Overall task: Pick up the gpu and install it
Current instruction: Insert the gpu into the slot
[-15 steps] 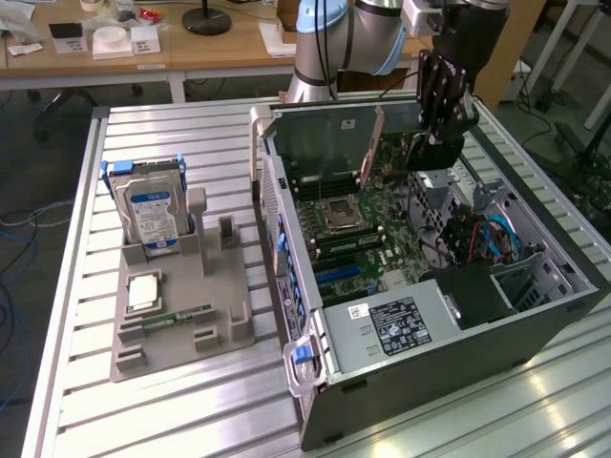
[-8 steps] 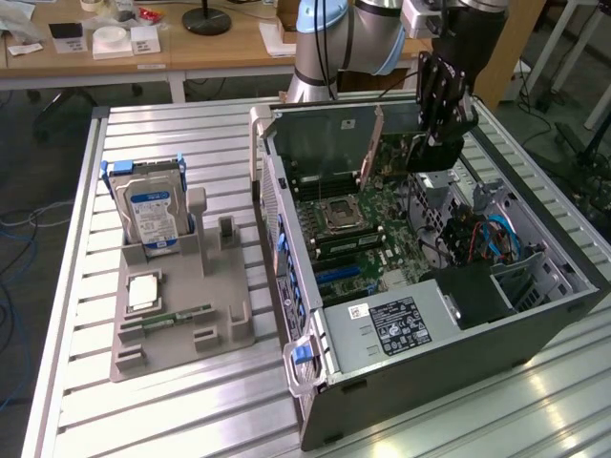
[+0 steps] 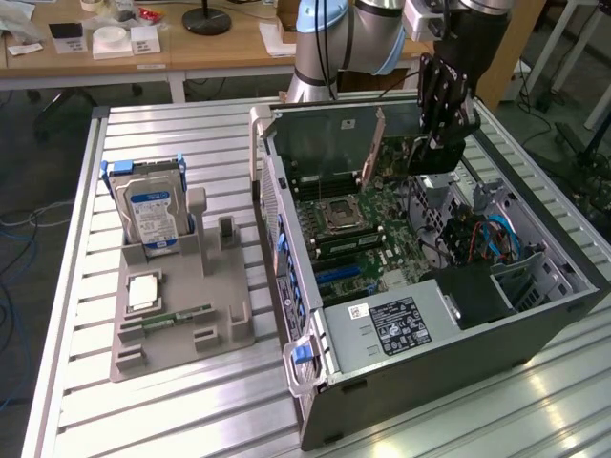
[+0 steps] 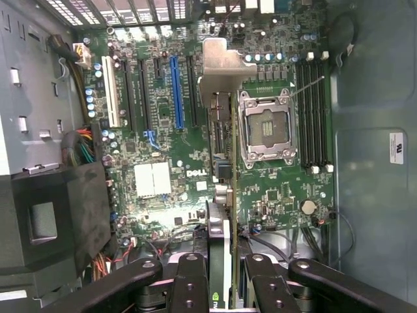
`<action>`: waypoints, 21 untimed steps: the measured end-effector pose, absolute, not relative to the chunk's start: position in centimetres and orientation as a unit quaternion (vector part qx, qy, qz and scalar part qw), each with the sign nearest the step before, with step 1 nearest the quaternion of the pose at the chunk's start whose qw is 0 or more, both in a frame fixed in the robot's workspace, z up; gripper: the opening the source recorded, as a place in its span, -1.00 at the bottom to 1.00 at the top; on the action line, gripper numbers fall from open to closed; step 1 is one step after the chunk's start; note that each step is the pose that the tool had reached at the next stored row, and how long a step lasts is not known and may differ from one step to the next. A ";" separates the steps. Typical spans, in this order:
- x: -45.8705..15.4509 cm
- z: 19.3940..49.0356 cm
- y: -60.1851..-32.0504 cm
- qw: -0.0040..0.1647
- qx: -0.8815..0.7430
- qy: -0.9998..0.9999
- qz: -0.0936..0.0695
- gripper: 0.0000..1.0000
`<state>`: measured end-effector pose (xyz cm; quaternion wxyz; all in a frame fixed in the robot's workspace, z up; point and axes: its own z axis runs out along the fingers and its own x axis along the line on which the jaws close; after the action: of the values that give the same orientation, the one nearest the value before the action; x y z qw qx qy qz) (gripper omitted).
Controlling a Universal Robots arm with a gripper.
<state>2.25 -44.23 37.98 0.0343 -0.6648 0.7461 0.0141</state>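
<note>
My gripper (image 3: pixel 445 134) hangs over the open computer case (image 3: pixel 535 315), shut on the gpu (image 3: pixel 430 160). In the wrist view the gpu (image 4: pixel 221 195) runs edge-on away from the gripper (image 4: pixel 219 277). Its metal end bracket (image 4: pixel 225 65) points toward the case's rear vents. The card is held above the motherboard (image 4: pixel 156 179), between the row of expansion slots and the empty CPU socket (image 4: pixel 267 127). A long blue slot (image 4: pixel 176 91) lies just to one side of the card. I cannot tell whether the card touches the board.
A grey parts holder (image 3: pixel 181 305) sits on the slatted metal table at the exterior view's left. It carries a silver hard drive (image 3: pixel 153 215), a CPU (image 3: pixel 145 291) and a green RAM stick (image 3: pixel 177 318). Cables and a drive cage (image 3: pixel 477 234) crowd the case's right side.
</note>
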 end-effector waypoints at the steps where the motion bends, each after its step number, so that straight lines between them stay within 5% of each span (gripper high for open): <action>1: 2.2 38.0 -44.3 0.034 -0.665 0.746 0.014 -0.47; 21: 2.2 38.0 -45.2 0.035 -0.665 0.746 0.014 -0.47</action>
<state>2.23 -45.17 37.98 0.0345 -0.6648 0.7461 0.0143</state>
